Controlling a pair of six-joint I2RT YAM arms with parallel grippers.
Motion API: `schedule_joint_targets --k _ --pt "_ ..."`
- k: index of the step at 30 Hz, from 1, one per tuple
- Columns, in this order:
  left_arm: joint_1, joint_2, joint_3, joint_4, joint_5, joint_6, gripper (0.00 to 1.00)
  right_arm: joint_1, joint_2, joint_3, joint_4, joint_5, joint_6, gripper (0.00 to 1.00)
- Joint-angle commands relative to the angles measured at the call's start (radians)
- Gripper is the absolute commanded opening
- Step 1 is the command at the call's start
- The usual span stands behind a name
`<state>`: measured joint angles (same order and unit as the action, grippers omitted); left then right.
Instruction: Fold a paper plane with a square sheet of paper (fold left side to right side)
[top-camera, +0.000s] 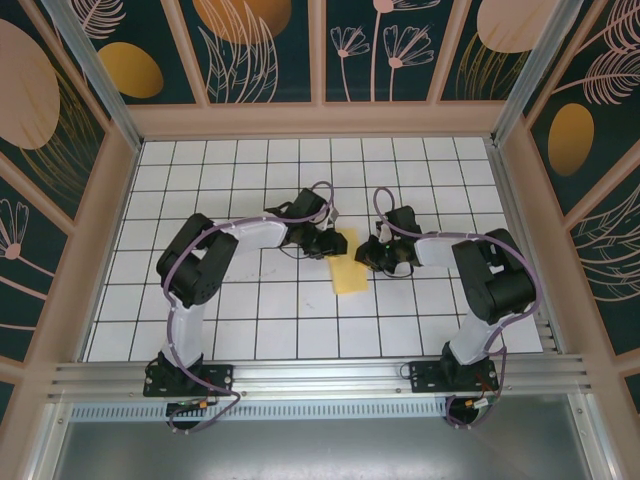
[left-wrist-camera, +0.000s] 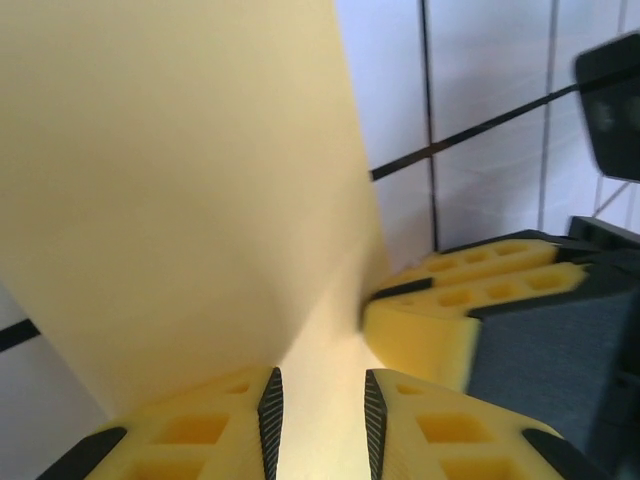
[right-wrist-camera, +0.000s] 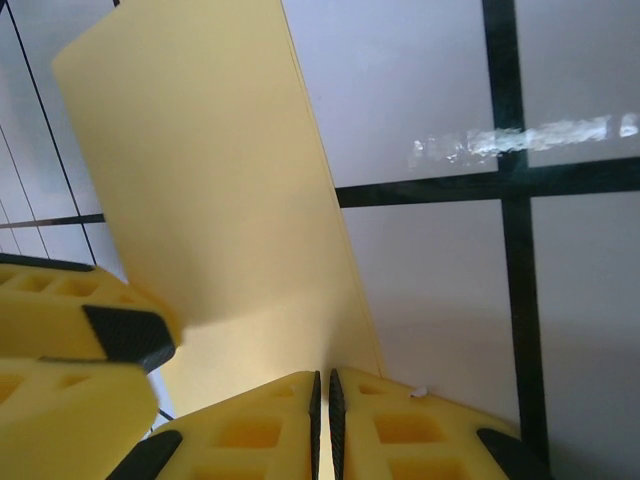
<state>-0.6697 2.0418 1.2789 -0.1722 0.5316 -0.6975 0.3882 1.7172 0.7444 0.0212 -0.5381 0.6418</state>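
Note:
The square sheet of paper (top-camera: 350, 270) lies mid-table as a narrow yellow rectangle about one tile wide. My left gripper (top-camera: 335, 243) is at its far left corner. In the left wrist view its jaws (left-wrist-camera: 320, 400) stand a little apart over the paper (left-wrist-camera: 180, 200), which rises as a curved flap on the left. My right gripper (top-camera: 368, 255) is at the paper's right edge. In the right wrist view it (right-wrist-camera: 322, 385) is shut to a thin slit, tips down on the paper (right-wrist-camera: 220, 180) beside its layered right edge. The two grippers' fingers nearly meet.
The white gridded table (top-camera: 250, 310) is walled by wooden rails and patterned panels (top-camera: 90, 250). An aluminium rail (top-camera: 320, 375) with both arm bases runs along the near edge. A strip of tape residue (right-wrist-camera: 520, 140) marks the table right of the paper.

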Motion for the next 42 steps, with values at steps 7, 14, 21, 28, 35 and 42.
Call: schedule_joint_targets --k 7,14,21,28,35,42 --pt "0.018 0.033 -0.040 -0.078 -0.106 0.056 0.31 0.005 0.053 0.012 -0.120 0.089 -0.044 0.16" --pt "0.069 -0.039 -0.115 -0.076 -0.114 0.071 0.32 0.005 0.055 0.013 -0.134 0.095 -0.050 0.16" --pt "0.104 -0.136 -0.131 -0.059 -0.085 0.093 0.33 0.006 0.059 0.016 -0.128 0.086 -0.050 0.16" --pt "0.073 -0.156 -0.075 -0.007 0.025 0.103 0.29 0.008 0.067 0.027 -0.136 0.089 -0.050 0.16" --pt "0.025 -0.036 -0.004 0.042 0.056 0.090 0.29 0.010 0.069 0.033 -0.149 0.098 -0.053 0.16" --pt "0.025 0.042 0.026 0.017 -0.035 0.101 0.29 0.011 0.071 0.041 -0.168 0.119 -0.058 0.16"
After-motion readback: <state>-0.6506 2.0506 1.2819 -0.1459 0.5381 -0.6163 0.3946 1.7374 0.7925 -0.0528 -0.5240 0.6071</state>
